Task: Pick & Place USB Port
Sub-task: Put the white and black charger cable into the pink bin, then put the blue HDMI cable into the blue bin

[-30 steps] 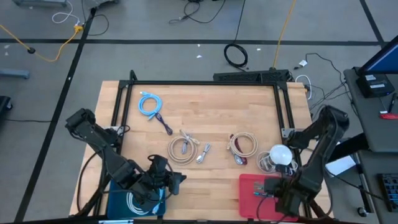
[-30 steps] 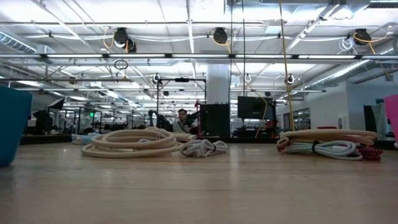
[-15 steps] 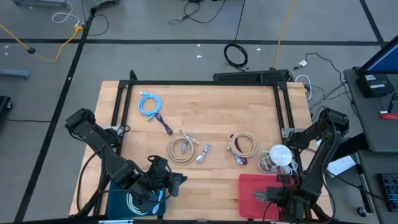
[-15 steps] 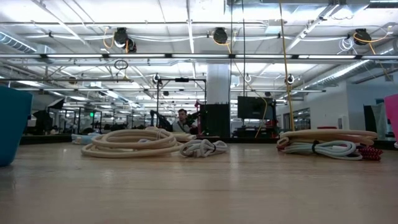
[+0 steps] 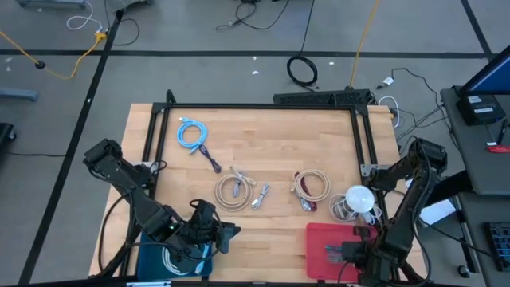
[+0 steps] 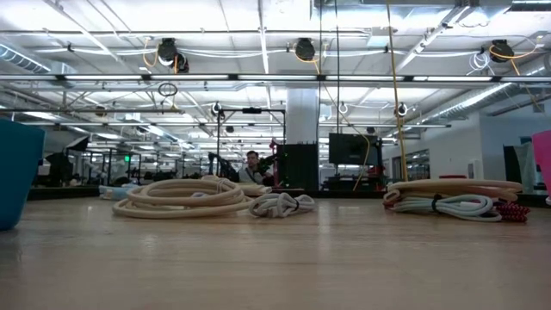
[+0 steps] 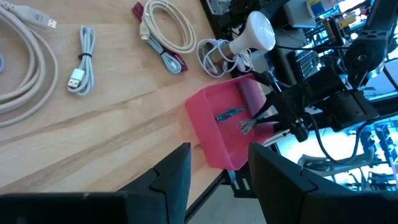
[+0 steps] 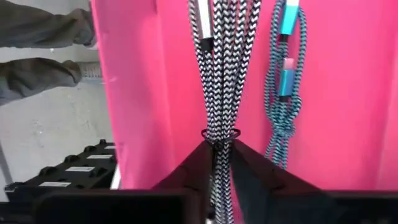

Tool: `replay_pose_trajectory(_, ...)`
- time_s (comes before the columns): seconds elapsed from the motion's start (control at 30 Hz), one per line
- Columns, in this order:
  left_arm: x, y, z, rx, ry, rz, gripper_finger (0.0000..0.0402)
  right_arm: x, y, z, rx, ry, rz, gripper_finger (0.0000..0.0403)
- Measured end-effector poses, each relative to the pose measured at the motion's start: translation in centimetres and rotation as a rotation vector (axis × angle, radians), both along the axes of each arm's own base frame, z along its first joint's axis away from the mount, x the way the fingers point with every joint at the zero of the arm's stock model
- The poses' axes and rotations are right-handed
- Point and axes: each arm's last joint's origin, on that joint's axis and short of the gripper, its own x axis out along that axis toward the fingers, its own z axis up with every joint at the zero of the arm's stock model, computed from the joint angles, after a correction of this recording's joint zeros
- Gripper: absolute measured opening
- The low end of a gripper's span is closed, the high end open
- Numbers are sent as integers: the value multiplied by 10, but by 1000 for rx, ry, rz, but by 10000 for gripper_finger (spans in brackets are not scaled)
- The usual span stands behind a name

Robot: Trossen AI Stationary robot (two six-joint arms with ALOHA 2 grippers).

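A black-and-white braided USB cable [image 8: 219, 68], tied in a bundle, is inside the pink bin [image 5: 319, 237] at the table's near right, next to a teal cable [image 8: 283, 93] lying on the bin floor. My right gripper [image 8: 217, 149] points steeply down into the bin and is opening around the braided bundle. My left gripper [image 7: 214, 171] hovers open near the table's front edge, beside the blue bin [image 5: 151, 257], with nothing between its fingers. My right gripper has the braided bundle loose between its two fingers [image 8: 193, 165], just behind the thin tie [image 8: 219, 132] around its strands. The fingers come from above, slanting down, and lie along the bundle. The strands run forward over the pink floor; I cannot tell whether they rest on it.
Two beige cable coils [image 5: 233, 191] [image 5: 312, 186], a grey cable [image 5: 260, 196] and a blue cable [image 5: 191, 133] lie mid-table. A white bulb-shaped thing [image 5: 360, 198] stands just beyond the pink bin. A white coil [image 5: 177, 260] lies in the blue bin. A black frame [image 5: 259, 107] edges the table.
My right gripper has sunk into the pink bin and shifted toward the table's near edge, tipping more steeply down. My left gripper has kept still.
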Motion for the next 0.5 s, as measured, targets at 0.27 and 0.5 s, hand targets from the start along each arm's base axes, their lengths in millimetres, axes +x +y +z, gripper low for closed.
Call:
replay_pose_trajectory(0.27, 0, 0, 0, 1, -1, 1, 163, 1, 2, 1, 27, -11, 0, 159)
replay_pose_trajectory(0.5, 1, 2, 0, 19, -16, 28, 163, 21, -9, 15, 103, -68, -46, 195)
